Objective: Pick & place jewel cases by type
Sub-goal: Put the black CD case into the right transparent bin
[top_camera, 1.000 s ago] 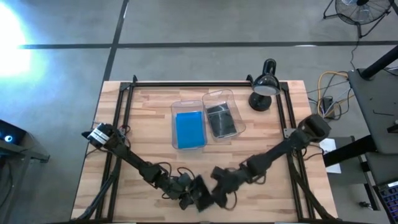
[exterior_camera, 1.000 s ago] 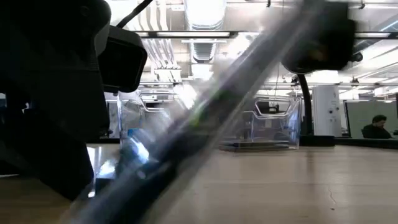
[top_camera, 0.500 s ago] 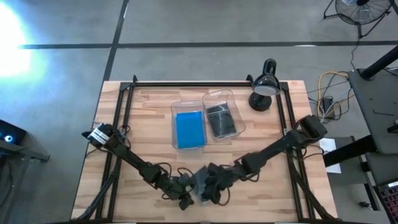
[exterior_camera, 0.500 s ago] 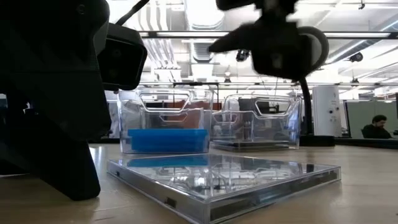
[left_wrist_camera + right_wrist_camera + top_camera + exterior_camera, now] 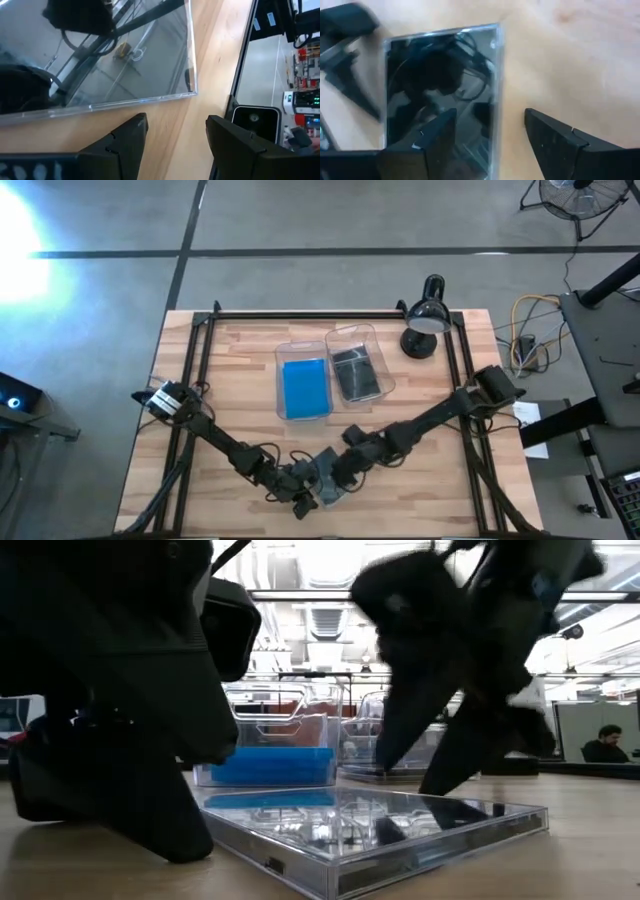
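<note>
Both hands are partly open: the right hand (image 5: 335,477) hangs just over a dark jewel case (image 5: 370,825) lying flat on the worktop (image 5: 230,380). Beside that case waits the left hand (image 5: 305,495).

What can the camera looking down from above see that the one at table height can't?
Only the high view shows the lamp's head, the blue cases and dark cases from above, and both whole arms. Only the low view shows the room, a seated person, and the open right tool straddling the loose case's far edge. Both show the two bins, that case and the left tool.
</note>
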